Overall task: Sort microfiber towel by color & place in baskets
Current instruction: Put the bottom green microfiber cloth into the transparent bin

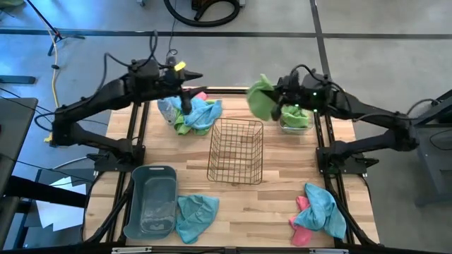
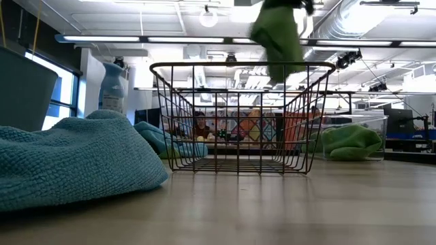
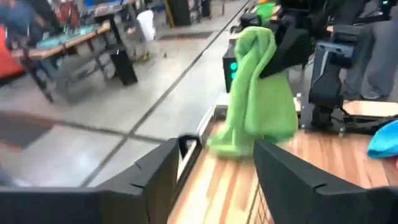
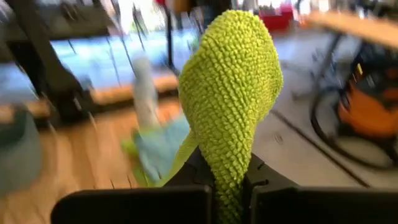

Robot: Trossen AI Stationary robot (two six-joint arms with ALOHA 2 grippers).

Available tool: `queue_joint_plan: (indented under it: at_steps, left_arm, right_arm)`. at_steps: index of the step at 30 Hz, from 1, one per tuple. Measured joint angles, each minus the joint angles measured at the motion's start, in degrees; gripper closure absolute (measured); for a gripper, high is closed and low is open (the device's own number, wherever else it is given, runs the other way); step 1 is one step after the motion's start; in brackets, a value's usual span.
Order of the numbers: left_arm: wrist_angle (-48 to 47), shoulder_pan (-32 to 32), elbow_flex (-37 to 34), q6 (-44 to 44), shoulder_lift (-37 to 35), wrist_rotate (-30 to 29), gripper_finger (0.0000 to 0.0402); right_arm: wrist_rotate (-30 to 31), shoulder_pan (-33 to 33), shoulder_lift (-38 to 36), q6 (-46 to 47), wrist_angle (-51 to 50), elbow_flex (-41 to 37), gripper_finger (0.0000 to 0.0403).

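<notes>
Green towel [image 1: 261,99] hanging from the right claw [image 1: 277,99], clenched on it.
Left claw [image 1: 187,95] sits released over the towel pile [image 1: 192,115], behind the wire basket [image 1: 236,150].

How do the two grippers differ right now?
The right gripper is shut on a green towel, holding it in the air beside the clear bin. The left gripper is open and empty, above the towel pile at the table's far side. Both are at the far end, facing each other.
</notes>
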Motion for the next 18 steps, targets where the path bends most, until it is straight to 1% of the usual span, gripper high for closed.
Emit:
queue_joint_plan:
  at_steps: [3, 6, 7, 9, 14, 16, 18]
  left_arm:
    - [1.2, 1.0, -3.9, -3.8, -2.9, 2.4, 0.0194]
    - [7.5, 1.1, -10.2, -6.3, -5.8, 3.1, 0.0193]
    - [10.2, 1.1, -12.6, -7.0, -6.7, 3.2, 0.0193]
    - [15.3, 0.9, -17.4, -8.7, -8.2, 3.2, 0.0193]
    - [26.2, 0.1, -26.8, -14.2, -10.9, 3.1, 0.0193]
    - [29.7, -0.3, -29.2, -15.0, -11.6, 3.1, 0.0193]
    - [32.4, -0.4, -30.2, -15.0, -11.6, 3.0, 0.0193]
  right_arm:
    - [0.1, -2.7, -2.8, 0.6, -8.5, 0.0, 0.0400]
    - [0.1, -5.6, -5.3, 0.5, -15.4, -0.2, 0.0401]
    - [0.1, -6.5, -6.5, 0.7, -16.2, -1.0, 0.0401]
    - [0.1, -8.4, -10.4, 1.2, -14.9, -5.0, 0.0401]
    - [-0.4, -12.9, -21.3, 7.0, -5.4, -20.2, 0.0402]
    - [0.2, -14.8, -22.8, 10.3, -2.3, -24.2, 0.0402]
    - [0.5, -17.3, -22.2, 13.3, -0.4, -25.9, 0.0402]
